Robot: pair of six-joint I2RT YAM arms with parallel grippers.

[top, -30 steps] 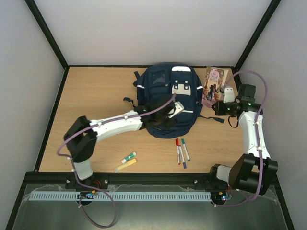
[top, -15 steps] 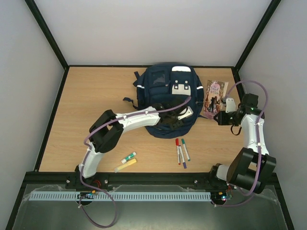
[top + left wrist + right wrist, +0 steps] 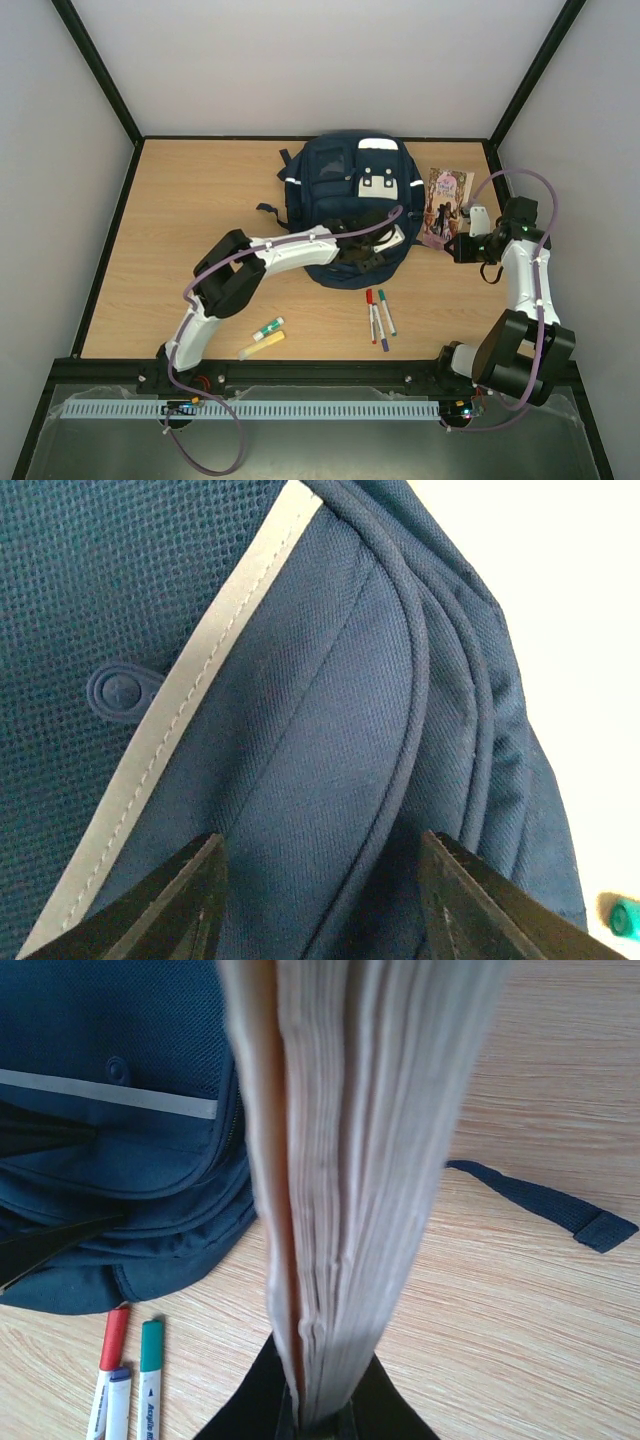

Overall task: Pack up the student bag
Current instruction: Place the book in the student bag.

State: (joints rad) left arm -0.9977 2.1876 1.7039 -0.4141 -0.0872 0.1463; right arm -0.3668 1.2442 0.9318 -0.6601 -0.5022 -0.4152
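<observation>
The student bag [image 3: 340,195] is a navy backpack with white stripes, lying flat at the table's middle back. My left gripper [image 3: 385,240] is over the bag's near right corner. In the left wrist view [image 3: 320,900] its jaws are open, with a piped seam of the bag's fabric [image 3: 330,730] between the fingers [image 3: 190,900]. My right gripper [image 3: 462,243] is shut on the near edge of a pink-covered book [image 3: 446,203], just right of the bag. In the right wrist view the book [image 3: 350,1160] shows edge-on, its pages clamped in the gripper [image 3: 320,1415].
Three markers [image 3: 378,315] lie in front of the bag, all of them in the right wrist view [image 3: 130,1370]. Two highlighters [image 3: 265,335] lie near the front left. A dark strap [image 3: 560,1205] trails on the wood to the right of the bag. Black frame rails border the table.
My left arm has swung right across the bag's near side. My right gripper has drawn the book back from the far corner toward the near side.
</observation>
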